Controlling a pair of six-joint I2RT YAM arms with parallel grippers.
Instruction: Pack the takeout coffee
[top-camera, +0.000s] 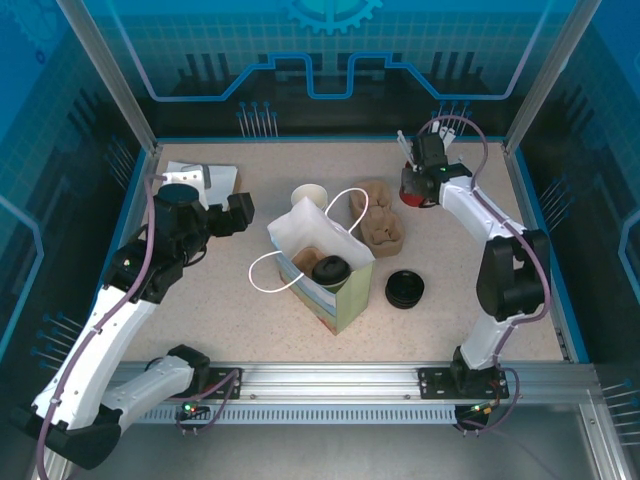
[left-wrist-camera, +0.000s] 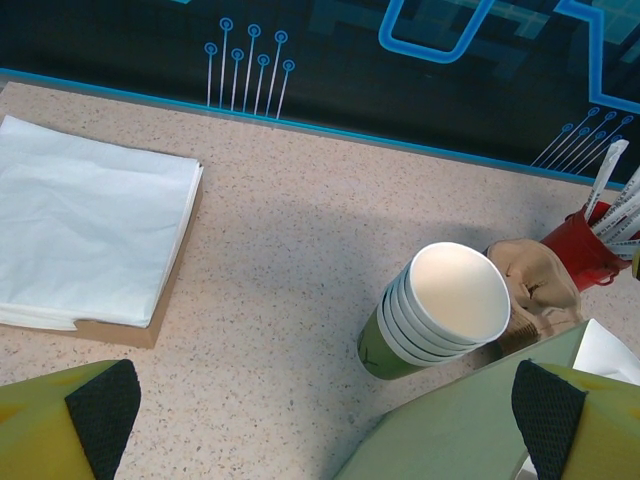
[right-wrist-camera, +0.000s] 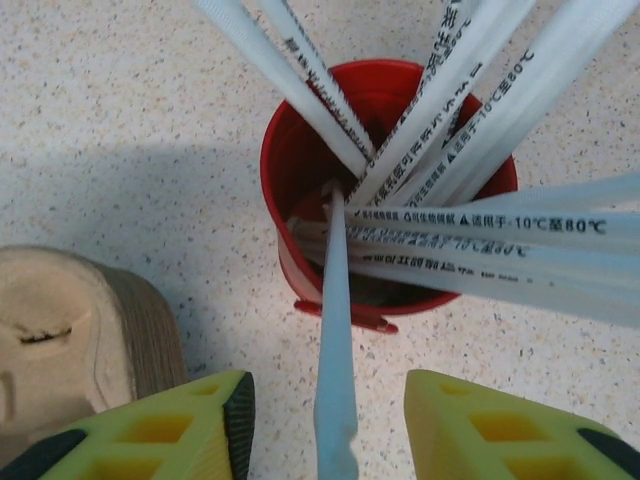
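The takeout coffee (top-camera: 329, 270), a cup capped with a black lid, stands in a brown carrier inside the open paper bag (top-camera: 345, 295) mid-table. My right gripper (right-wrist-camera: 330, 430) is closing over the red cup of white straws (right-wrist-camera: 385, 190). One straw (right-wrist-camera: 335, 330) leans out between its yellow fingers (right-wrist-camera: 200, 425) with a gap on each side. From above, that gripper (top-camera: 418, 172) is at the back right. My left gripper (left-wrist-camera: 320, 430) is open and holds nothing. It sits left of the bag (left-wrist-camera: 470, 420), near a stack of green paper cups (left-wrist-camera: 440, 310).
A pile of white napkins (left-wrist-camera: 90, 225) lies at the back left. Spare brown pulp carriers (top-camera: 378, 215) rest between the cup stack (top-camera: 310, 197) and the red cup (top-camera: 410, 195). Several black lids (top-camera: 404, 289) are stacked right of the bag. The bag's white handles (top-camera: 262, 275) loop outward.
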